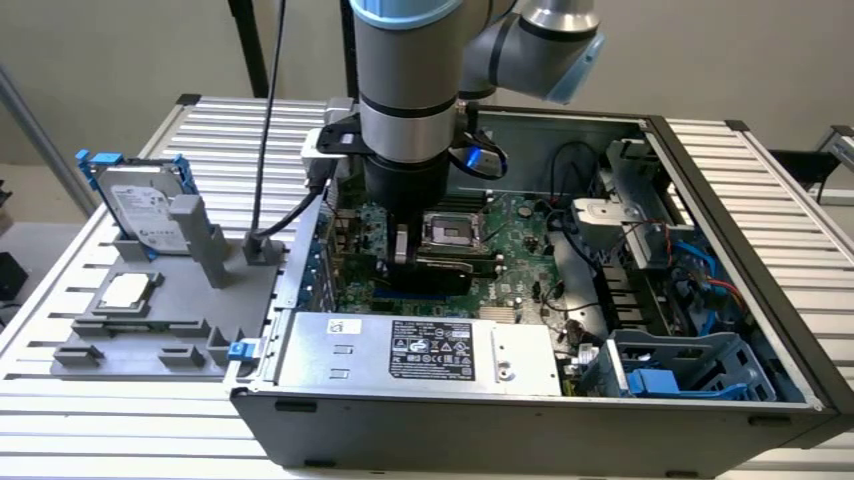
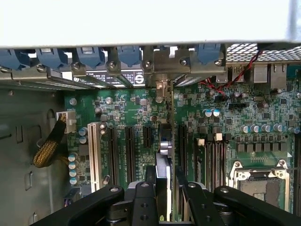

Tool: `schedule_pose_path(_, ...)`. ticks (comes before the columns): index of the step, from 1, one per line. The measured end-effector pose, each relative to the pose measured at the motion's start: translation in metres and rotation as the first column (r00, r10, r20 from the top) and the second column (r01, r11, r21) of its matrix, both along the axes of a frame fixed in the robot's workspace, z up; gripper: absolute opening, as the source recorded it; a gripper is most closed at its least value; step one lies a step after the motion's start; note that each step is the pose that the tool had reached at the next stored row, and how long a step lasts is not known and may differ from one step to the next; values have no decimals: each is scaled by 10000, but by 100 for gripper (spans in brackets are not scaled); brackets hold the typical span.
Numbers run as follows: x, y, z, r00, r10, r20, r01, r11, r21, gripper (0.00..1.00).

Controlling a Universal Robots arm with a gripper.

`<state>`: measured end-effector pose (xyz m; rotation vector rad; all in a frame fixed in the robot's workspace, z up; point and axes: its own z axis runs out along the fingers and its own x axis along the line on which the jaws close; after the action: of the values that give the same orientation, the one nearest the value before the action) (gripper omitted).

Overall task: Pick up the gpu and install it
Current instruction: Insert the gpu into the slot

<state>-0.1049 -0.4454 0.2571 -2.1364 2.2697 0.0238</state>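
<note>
The gripper [image 2: 165, 200] clasps the gpu [image 2: 165, 141] edge-on, upright among the motherboard [image 2: 225, 108] slots.

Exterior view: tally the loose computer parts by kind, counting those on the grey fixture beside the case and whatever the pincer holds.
hard drive: 1
CPU chip: 1
gpu, gripped in the pincer over the motherboard: 1
Total: 3
</note>
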Motion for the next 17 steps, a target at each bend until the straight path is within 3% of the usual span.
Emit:
schedule_pose_path(8,30,-3,1,10000,1,-79,-1,10000,-2,27)
schedule_pose_path(17,31,3,1,10000,24,-84,-25,10000,-3,27)
